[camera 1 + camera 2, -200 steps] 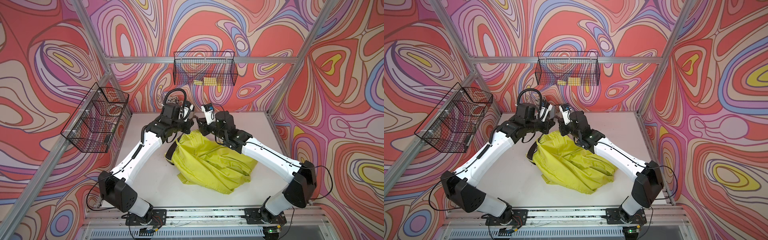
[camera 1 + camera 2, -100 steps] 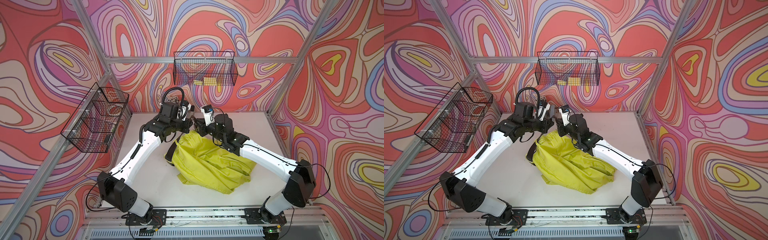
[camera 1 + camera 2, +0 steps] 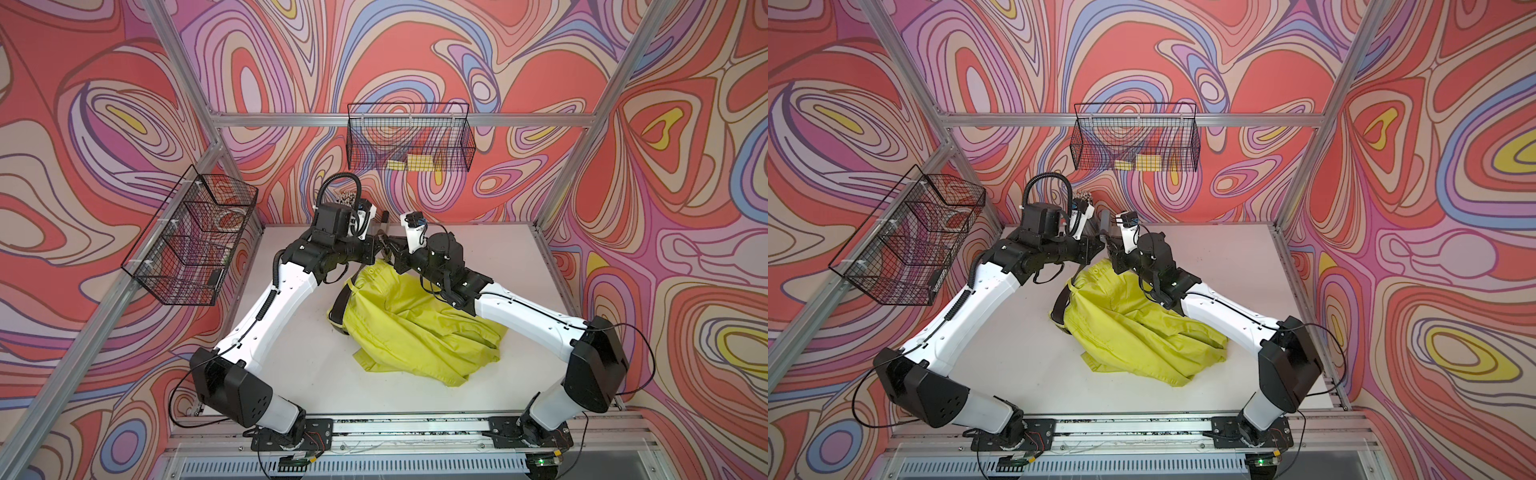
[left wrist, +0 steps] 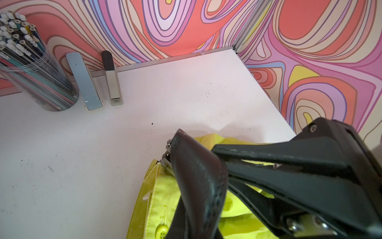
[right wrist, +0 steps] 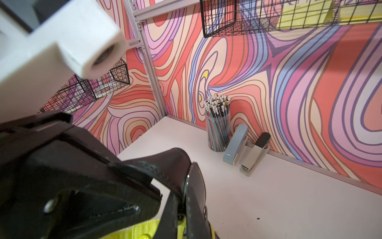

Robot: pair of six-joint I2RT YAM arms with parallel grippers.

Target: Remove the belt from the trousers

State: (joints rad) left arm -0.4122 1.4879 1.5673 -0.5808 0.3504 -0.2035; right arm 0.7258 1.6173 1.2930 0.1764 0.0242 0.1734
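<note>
Over one trousers (image 3: 415, 328) heap, left end effector (image 4: 220, 165) and right end effector (image 3: 394, 254) clamp one belt (image 4: 196, 171).

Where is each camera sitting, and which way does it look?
Both top views: high in front, looking down on table, trousers, left arm, right arm.
Left wrist: faces back right corner; left gripper shut on the belt.
Right wrist: faces back left corner; right gripper shut on the belt.
Shared: both wrists see the pencil cup.
</note>
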